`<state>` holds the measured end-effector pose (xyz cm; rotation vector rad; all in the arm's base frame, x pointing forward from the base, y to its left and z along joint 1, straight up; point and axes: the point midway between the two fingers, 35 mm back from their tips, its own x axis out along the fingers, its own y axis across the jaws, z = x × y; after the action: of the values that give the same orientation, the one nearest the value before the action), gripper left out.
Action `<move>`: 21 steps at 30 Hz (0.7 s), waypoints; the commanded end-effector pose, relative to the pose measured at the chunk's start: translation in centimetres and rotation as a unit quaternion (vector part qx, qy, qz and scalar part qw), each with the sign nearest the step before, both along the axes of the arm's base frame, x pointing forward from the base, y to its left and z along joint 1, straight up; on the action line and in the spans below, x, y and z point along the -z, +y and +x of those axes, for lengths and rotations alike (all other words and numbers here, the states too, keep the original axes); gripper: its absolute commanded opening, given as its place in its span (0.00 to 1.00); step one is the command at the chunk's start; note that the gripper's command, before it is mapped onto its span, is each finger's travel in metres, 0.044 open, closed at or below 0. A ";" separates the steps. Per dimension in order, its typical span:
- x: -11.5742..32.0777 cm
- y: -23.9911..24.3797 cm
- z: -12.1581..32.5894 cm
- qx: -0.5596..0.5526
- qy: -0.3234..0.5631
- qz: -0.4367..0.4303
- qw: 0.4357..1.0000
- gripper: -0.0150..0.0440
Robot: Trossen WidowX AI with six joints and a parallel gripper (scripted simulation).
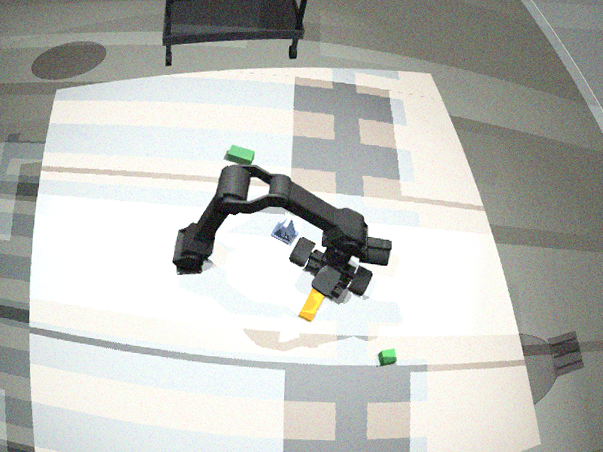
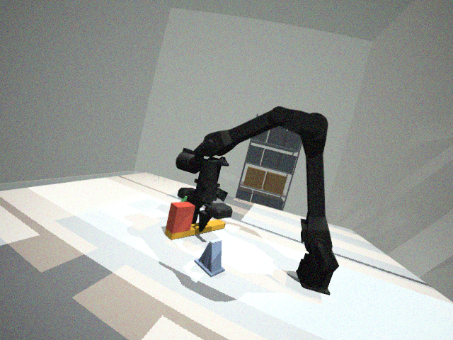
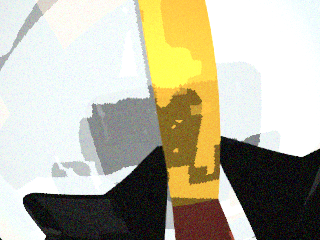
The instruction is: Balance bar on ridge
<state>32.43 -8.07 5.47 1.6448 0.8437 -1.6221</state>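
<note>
One pincer [image 2: 202,222] grips the yellow bar [image 2: 216,225] lying flat, bare end pointing away from the ridge [image 2: 211,258]
</note>
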 end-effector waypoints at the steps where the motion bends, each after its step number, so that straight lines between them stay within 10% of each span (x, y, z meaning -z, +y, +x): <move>1: -1.2 -0.1 0.4 0.000 -0.006 -0.001 1.000 0.25; 21: -6.3 -0.1 0.5 0.001 -0.007 0.000 1.000 0.25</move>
<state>32.84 -8.17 10.45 1.6429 0.8464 -1.6255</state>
